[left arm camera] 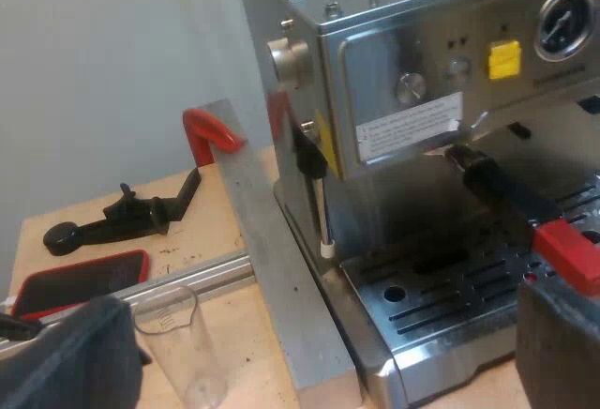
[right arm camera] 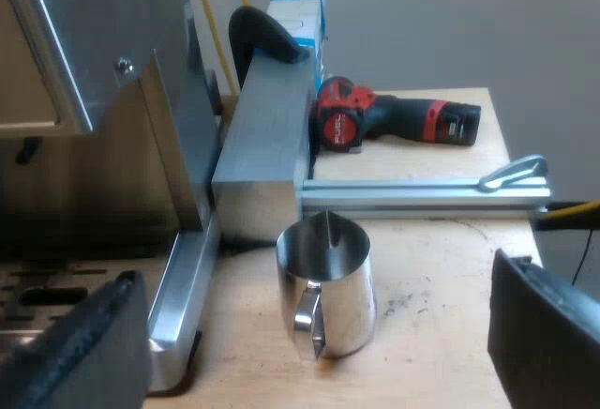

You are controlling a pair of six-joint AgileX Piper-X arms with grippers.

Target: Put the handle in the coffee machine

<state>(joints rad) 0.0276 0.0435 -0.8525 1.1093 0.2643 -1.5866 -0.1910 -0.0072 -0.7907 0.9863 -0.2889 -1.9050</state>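
**Left wrist view, near to far**
- Left claw [left arm camera: 323,357], 1: your two black fingers [left arm camera: 80,357] stand wide apart with nothing gripped.
- Measuring glass [left arm camera: 178,339], 1: clear and upright on the bench [left arm camera: 242,334], just beside one finger.
- Holder [left arm camera: 466,163], 1: locked into the front of the espresso machine [left arm camera: 403,146]. Its dark handle [left arm camera: 511,198] juts out over the drip tray [left arm camera: 450,282]. The red end [left arm camera: 565,251] sits just above your other finger.
- Aluminium block [left arm camera: 272,259], 1: set against the machine's side, with 1 red clamp [left arm camera: 211,132] at its far end.
- Steam wand [left arm camera: 319,207], 1. Front knobs [left arm camera: 410,87], 2. Pressure gauge [left arm camera: 565,22], 1. Yellow label [left arm camera: 504,59], 1.
- Red-edged flat case [left arm camera: 80,282], 1, and black lever tool [left arm camera: 112,221], 1: both lie on the bench beyond the block.

**Right wrist view, near to far**
- Right claw [right arm camera: 309,362], 1: two fingers [right arm camera: 84,353] spread wide and empty.
- Steel jug [right arm camera: 325,278], 1: upright on the bench, ahead of the open fingers, its grip turned toward you.
- Aluminium rail [right arm camera: 422,193], 1: lies beyond the jug.
- Second block face [right arm camera: 267,146], 1: stands beside the machine, topped by 1 black clamp [right arm camera: 262,38].
- Red-and-black drill [right arm camera: 394,118], 1: lies on its side past the rail.
- Blue-and-white box [right arm camera: 298,15], 1. Yellow cables [right arm camera: 204,15], 2.
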